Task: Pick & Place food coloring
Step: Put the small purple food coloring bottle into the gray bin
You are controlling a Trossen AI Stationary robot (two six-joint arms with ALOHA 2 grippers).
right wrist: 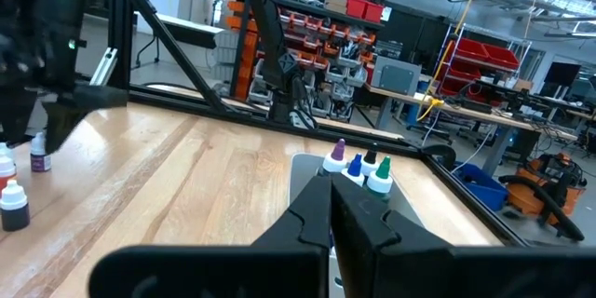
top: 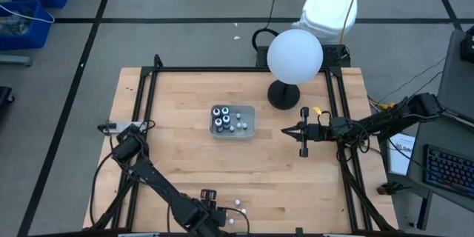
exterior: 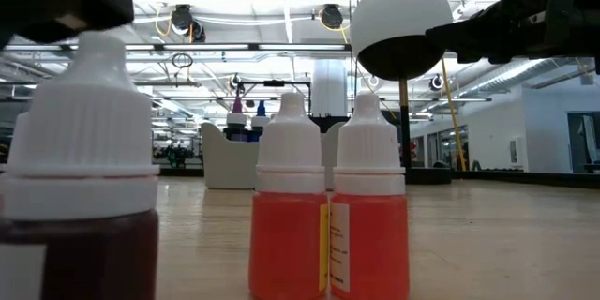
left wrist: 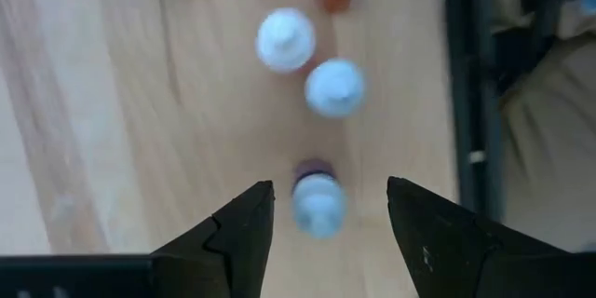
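Several food coloring bottles stand upright on the wood by the table's near edge. In the low view they show as a dark one and two orange ones, all white-capped. My left gripper hangs open above them, pointing down. Its fingers stand on either side of a dark white-capped bottle and do not touch it. More bottles stand in the grey tray at the table's middle. My right gripper is shut and level, right of the tray.
A white globe on a black stand rises at the table's far right, behind the tray. A black frame rail runs along the near edge, close to the bottles. Bare wood lies between the tray and the near bottles.
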